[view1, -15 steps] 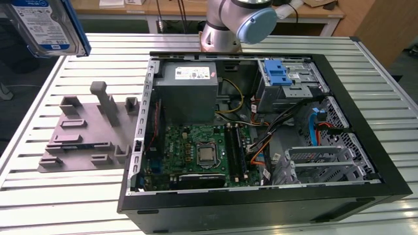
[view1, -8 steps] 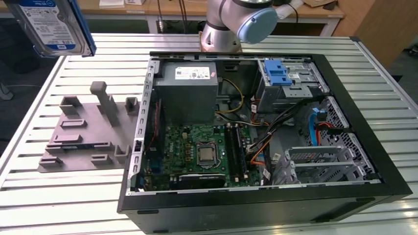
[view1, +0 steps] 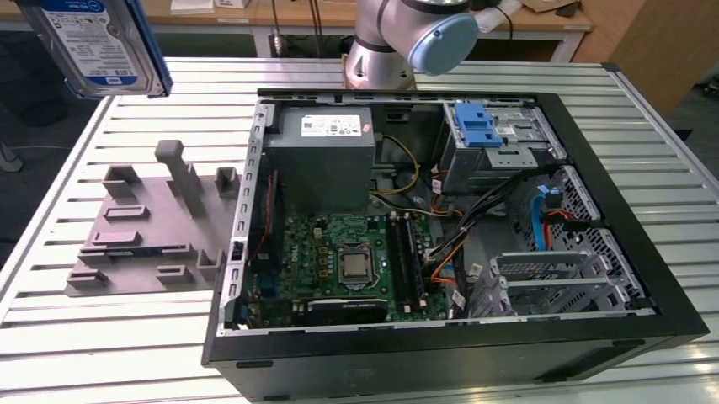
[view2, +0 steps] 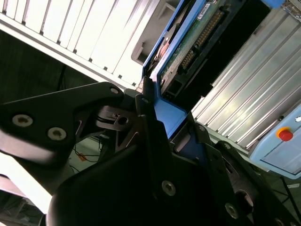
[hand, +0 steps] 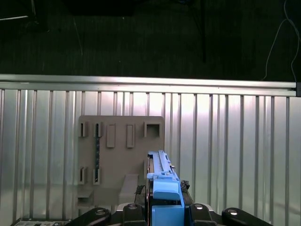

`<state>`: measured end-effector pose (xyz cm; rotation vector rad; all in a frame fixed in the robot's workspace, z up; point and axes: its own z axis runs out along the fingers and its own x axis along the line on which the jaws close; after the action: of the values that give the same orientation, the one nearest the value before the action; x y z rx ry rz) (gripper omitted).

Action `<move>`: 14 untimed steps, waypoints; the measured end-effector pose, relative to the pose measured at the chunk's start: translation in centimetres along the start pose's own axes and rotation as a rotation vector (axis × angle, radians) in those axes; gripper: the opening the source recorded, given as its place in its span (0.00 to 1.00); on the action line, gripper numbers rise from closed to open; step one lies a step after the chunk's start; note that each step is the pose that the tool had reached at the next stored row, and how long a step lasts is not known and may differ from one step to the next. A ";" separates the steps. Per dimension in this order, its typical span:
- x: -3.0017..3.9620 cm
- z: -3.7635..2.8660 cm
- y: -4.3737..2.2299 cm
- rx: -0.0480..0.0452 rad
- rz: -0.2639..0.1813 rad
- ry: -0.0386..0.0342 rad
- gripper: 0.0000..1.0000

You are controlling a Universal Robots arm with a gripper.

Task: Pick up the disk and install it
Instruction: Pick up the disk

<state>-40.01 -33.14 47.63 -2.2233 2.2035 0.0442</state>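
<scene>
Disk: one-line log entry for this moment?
hand: shut on disk | disk: held in air above table, near grey holder board | computer case: open, disk not in it

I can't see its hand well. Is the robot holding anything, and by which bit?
Yes, the gripper holds the disk, pinched by one end of its blue frame.

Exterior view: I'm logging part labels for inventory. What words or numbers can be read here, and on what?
Label on the disk: print too small to read.
White sticker on the power-supply box: print too small to read.
No text here reads clearly.
</scene>
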 end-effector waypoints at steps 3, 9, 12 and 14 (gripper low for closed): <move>0.00 0.01 -0.13 0.0002 0.000 -0.0001 0.36; 0.00 0.00 -0.22 0.0001 0.000 0.0000 0.36; 0.01 0.00 -0.38 0.0001 0.000 0.0000 0.36; 0.01 0.00 -0.50 0.0000 0.000 0.0000 0.36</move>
<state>-39.51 -33.14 47.63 -2.2233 2.2034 0.0441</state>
